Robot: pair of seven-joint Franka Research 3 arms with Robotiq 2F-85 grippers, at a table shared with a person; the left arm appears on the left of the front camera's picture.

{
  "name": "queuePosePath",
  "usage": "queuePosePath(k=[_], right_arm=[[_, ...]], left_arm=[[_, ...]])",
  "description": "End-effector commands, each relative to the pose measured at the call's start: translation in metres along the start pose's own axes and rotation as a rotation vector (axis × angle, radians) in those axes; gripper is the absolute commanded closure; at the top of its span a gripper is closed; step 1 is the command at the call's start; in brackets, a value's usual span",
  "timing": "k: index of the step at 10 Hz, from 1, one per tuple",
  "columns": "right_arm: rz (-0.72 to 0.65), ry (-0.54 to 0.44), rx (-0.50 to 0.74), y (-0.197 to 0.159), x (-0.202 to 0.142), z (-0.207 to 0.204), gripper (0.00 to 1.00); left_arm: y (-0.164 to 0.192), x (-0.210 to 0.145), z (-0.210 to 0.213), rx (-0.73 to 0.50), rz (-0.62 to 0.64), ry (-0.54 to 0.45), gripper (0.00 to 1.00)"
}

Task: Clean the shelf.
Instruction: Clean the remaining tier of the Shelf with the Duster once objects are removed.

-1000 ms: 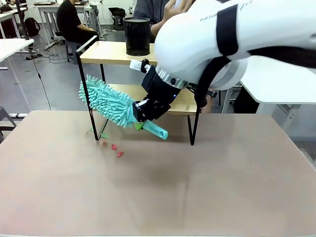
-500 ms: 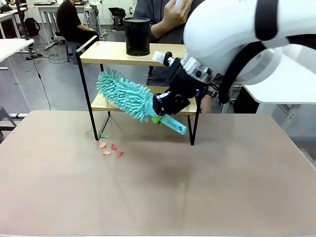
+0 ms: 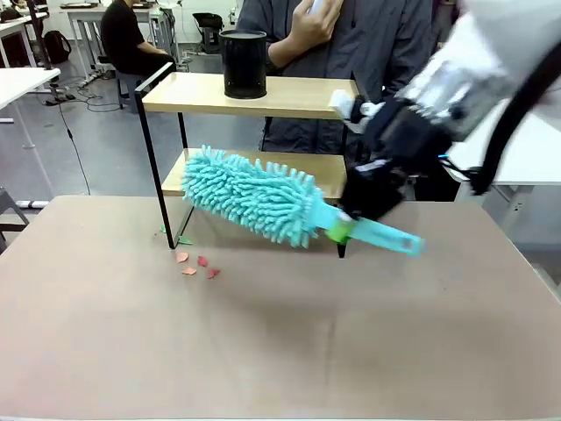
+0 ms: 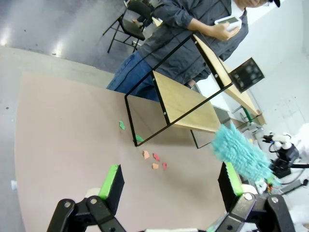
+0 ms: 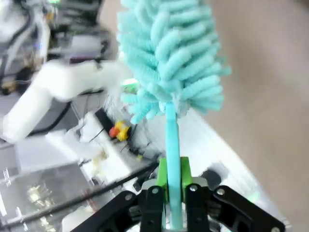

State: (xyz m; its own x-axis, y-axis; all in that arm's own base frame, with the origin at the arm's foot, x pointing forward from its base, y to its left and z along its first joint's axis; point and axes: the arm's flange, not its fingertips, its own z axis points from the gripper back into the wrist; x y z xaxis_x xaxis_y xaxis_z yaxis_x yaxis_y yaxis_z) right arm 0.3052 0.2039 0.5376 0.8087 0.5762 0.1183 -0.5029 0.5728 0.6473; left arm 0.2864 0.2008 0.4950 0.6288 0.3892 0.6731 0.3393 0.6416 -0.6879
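Observation:
The shelf (image 3: pixel 250 95) stands at the table's far side, two light wooden boards in a thin black frame; in the left wrist view the shelf (image 4: pixel 186 101) lies tilted ahead. My right gripper (image 3: pixel 344 230) is shut on the handle of a teal fluffy duster (image 3: pixel 254 196), held in front of the lower board, above the table. In the right wrist view the duster (image 5: pixel 171 53) points away from the right gripper (image 5: pixel 172 181). My left gripper (image 4: pixel 171 183) is open above the table, nothing between its green pads. Small coloured paper scraps (image 3: pixel 196 265) lie on the table by the shelf's left leg.
A black cylindrical cup (image 3: pixel 243 64) stands on the top board. A person (image 3: pixel 351 44) stands behind the shelf holding a phone (image 4: pixel 227 21). The brown table (image 3: pixel 280 342) stretches wide in front. White tables flank both sides.
My right arm has swung to the right and drawn back from the shelf, carrying the duster from the lower board's left end toward the middle, now lying more level. Two orange scraps have dropped onto the table; the other scraps stay put.

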Motion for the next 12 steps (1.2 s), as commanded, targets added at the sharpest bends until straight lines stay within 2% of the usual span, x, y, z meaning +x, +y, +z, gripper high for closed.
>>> queuePosePath(k=[1,3,5,6,8,9,11,12], right_arm=[[0.003,0.053,0.151,-0.014,-0.066,0.052,0.88],[0.013,0.034,0.297,-0.043,-0.132,0.094,0.88],[-0.046,-0.15,0.444,-0.097,-0.197,0.122,0.88],[-0.078,-0.272,0.521,-0.131,-0.224,0.129,0.88],[-0.182,-0.485,0.626,-0.203,-0.26,0.122,0.88],[-0.327,-0.634,0.611,-0.228,-0.272,0.117,0.88],[-0.489,-0.821,0.523,-0.259,-0.278,0.107,0.88],[-0.375,-0.61,0.597,-0.242,-0.297,0.116,0.88]], left_arm=[[0.0,-0.002,-0.002,-0.015,-0.017,-0.019,0.0],[0.0,-0.002,-0.002,-0.015,-0.017,-0.019,0.0],[0.0,-0.002,-0.002,-0.015,-0.017,-0.019,0.0],[0.0,-0.002,-0.002,-0.015,-0.017,-0.019,0.0],[0.0,-0.002,-0.002,-0.015,-0.017,-0.019,0.0],[0.0,-0.002,-0.002,-0.015,-0.017,-0.019,0.0],[0.0,-0.002,-0.002,-0.015,-0.017,-0.019,0.0],[0.0,-0.002,-0.002,-0.015,-0.017,-0.019,0.0]])
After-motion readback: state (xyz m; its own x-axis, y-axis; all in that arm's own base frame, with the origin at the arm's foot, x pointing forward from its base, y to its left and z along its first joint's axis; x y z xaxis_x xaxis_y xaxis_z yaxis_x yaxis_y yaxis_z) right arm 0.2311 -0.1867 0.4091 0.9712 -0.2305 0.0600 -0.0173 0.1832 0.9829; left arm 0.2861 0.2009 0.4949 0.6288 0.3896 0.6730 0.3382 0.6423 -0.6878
